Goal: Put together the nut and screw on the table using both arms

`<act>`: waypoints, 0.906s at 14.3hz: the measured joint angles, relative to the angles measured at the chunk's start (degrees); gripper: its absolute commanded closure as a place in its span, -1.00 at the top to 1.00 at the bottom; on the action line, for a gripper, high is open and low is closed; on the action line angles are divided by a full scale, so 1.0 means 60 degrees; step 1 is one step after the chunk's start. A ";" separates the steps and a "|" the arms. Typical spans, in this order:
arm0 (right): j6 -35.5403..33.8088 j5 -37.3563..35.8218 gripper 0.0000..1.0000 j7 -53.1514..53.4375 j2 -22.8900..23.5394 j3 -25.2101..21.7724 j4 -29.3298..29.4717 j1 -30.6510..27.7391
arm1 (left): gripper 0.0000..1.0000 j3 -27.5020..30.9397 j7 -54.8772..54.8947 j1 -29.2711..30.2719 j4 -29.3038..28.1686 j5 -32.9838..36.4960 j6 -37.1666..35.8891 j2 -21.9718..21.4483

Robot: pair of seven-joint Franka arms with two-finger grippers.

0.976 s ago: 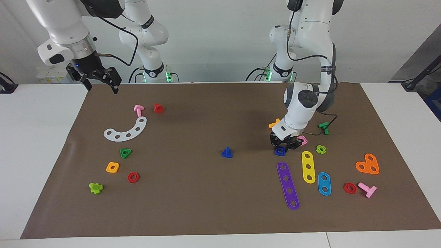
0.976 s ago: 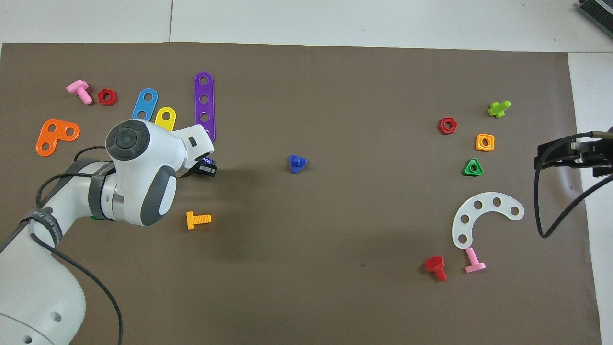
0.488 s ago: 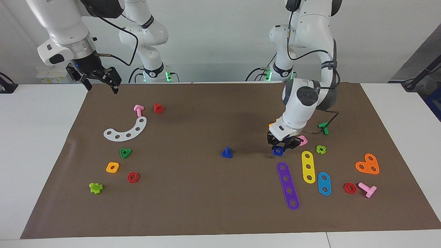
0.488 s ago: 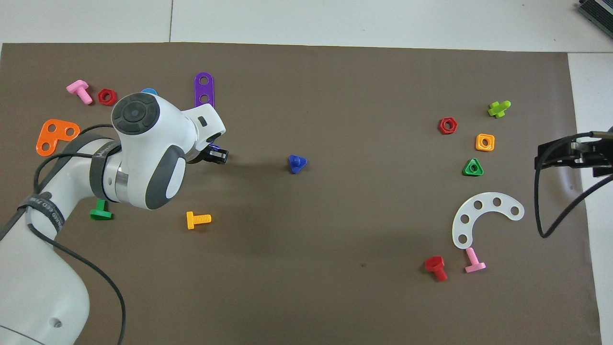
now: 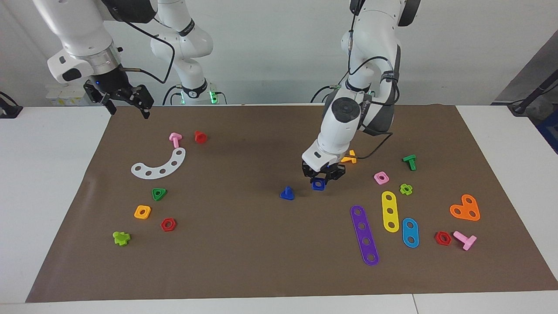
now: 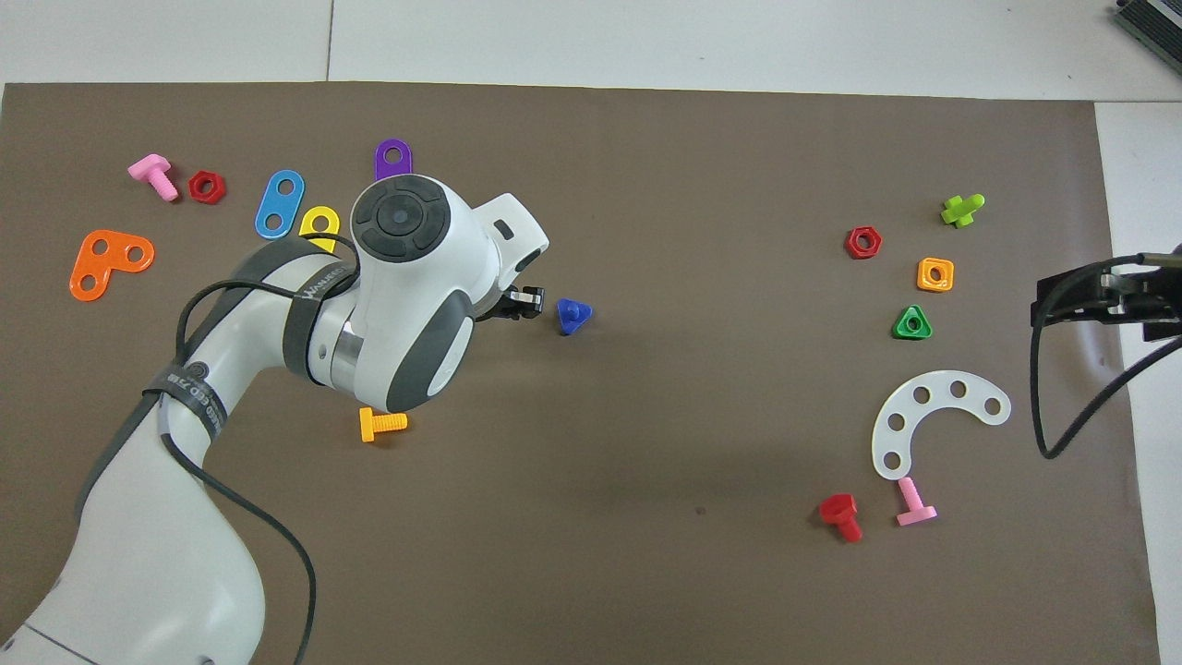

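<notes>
My left gripper (image 5: pixel 321 176) is shut on the dark-blue square nut (image 5: pixel 318 185) and holds it low over the brown mat (image 5: pixel 244 266), close beside the dark-blue screw (image 5: pixel 287 193). The screw stands head down with its shaft up, near the mat's middle; it also shows in the overhead view (image 6: pixel 573 315). In the overhead view the left gripper (image 6: pixel 517 303) sits just beside the screw and its wrist hides the nut. My right gripper (image 5: pixel 128 104) is open and empty, waiting raised over the mat's side edge at the right arm's end; it also shows in the overhead view (image 6: pixel 1094 294).
A pink square nut (image 5: pixel 381 177), an orange screw (image 5: pixel 348 158), a green screw (image 5: pixel 409 161) and purple (image 5: pixel 364 234) and yellow (image 5: pixel 390 211) strips lie toward the left arm's end. A white arc (image 5: pixel 159 165), pink screw (image 5: pixel 175 139), red screw (image 5: pixel 200 137) and orange nut (image 5: pixel 142 212) lie toward the right arm's end.
My left gripper has lifted the dark-blue nut from beside the pink nut and carried it toward the mat's middle, up to the dark-blue screw. The right arm has not moved.
</notes>
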 measured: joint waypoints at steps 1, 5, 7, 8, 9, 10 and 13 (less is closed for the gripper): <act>0.0000 0.0000 1.00 0.0000 0.0000 0.0000 0.0000 0.0000 | -0.65 0.0000 -0.0178 -0.0162 0.0148 -0.0089 -0.0006 0.0074; 0.0000 0.0000 1.00 0.0000 0.0000 0.0000 0.0000 0.0000 | -0.65 0.0001 -0.0688 -0.0667 0.0881 -0.0217 -0.0253 0.0539; 0.0000 0.0000 1.00 0.0000 0.0000 0.0000 0.0000 0.0000 | -0.65 0.0006 -0.0868 -0.0869 0.1282 -0.0246 -0.0392 0.0832; 0.0000 0.0000 1.00 0.0000 0.0000 0.0000 0.0000 0.0000 | -0.65 0.0008 -0.0932 -0.0941 0.1421 -0.0248 -0.0405 0.0956; 0.0000 0.0000 1.00 0.0000 0.0000 0.0000 0.0000 0.0000 | -0.65 0.0012 -0.0966 -0.0991 0.1532 -0.0250 -0.0408 0.1063; 0.0000 0.0000 1.00 0.0000 0.0000 0.0000 0.0000 0.0000 | -0.65 0.0012 -0.0979 -0.0999 0.1635 -0.0250 -0.0411 0.1140; 0.0000 0.0000 1.00 0.0000 0.0000 0.0000 0.0000 0.0000 | -0.66 0.0052 -0.0981 -0.0998 0.1859 -0.0250 -0.0432 0.1324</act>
